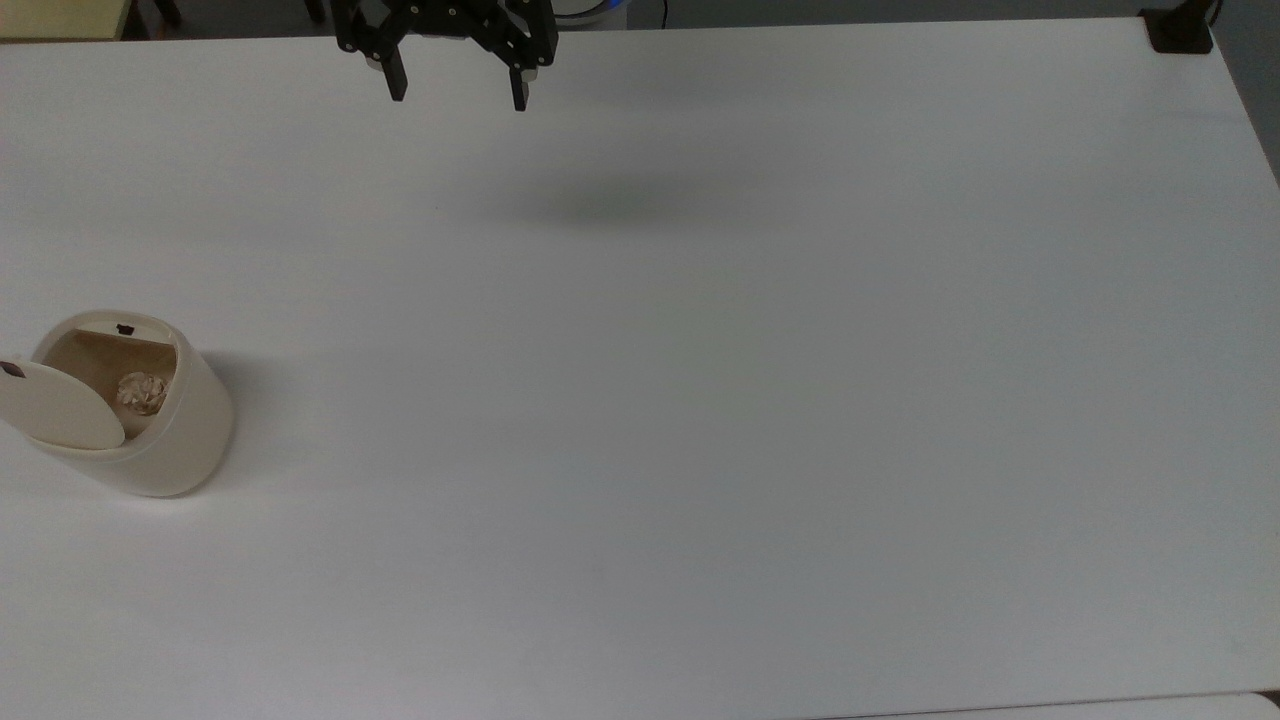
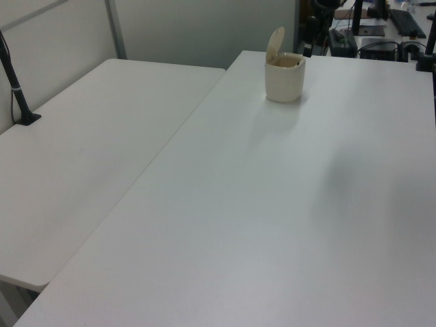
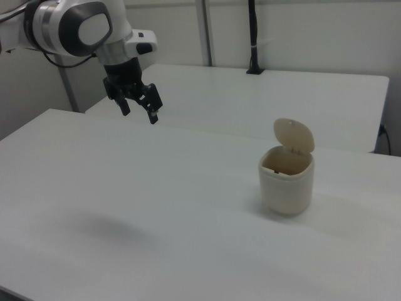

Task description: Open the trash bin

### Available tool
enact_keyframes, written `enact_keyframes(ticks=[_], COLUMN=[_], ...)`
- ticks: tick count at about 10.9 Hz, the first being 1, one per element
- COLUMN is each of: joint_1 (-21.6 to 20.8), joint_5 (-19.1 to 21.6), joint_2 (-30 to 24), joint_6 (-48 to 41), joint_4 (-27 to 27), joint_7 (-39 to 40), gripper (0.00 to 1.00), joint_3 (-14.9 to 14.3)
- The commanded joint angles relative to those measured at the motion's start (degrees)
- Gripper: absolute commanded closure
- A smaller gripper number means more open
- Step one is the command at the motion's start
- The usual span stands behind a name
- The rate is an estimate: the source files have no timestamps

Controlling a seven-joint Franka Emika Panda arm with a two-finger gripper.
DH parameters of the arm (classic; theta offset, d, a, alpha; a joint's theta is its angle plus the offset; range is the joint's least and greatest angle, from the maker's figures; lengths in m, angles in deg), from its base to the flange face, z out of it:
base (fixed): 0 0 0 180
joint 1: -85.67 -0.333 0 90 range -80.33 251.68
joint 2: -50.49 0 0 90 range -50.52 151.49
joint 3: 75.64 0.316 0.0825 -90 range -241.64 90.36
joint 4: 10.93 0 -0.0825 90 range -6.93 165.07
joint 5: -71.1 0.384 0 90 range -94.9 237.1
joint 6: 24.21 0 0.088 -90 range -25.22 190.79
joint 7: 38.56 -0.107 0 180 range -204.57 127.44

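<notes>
The smooth cream plastic trash bin, rounded, lid raised, sits lower left; the gripper, fingers spread empty, hangs top centre, well apart.

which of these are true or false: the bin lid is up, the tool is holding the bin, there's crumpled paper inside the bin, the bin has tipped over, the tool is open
1. The bin lid is up. True.
2. The tool is holding the bin. False: it hangs above the table near the top view's upper edge, far from the bin, with nothing in it.
3. There is crumpled paper inside the bin. True: a light crumpled wad shows through the opening in the top view.
4. The bin has tipped over. False: it stands upright on the table.
5. The tool is open. True: its two fingers stand apart.
</notes>
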Motion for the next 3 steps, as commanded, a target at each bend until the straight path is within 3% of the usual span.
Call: enact_keyframes(ticks=[1, 3], joint_1=[0.4, 0.4], joint_5=[0.4, 0.4], joint_2=[-1.2, -1.2], joint_6=[-1.3, -2.7], joint_4=[0.5, 0.4], joint_7=[2.6, 2.5], gripper=[0.00, 0.00], joint_3=[-0.2, -0.2])
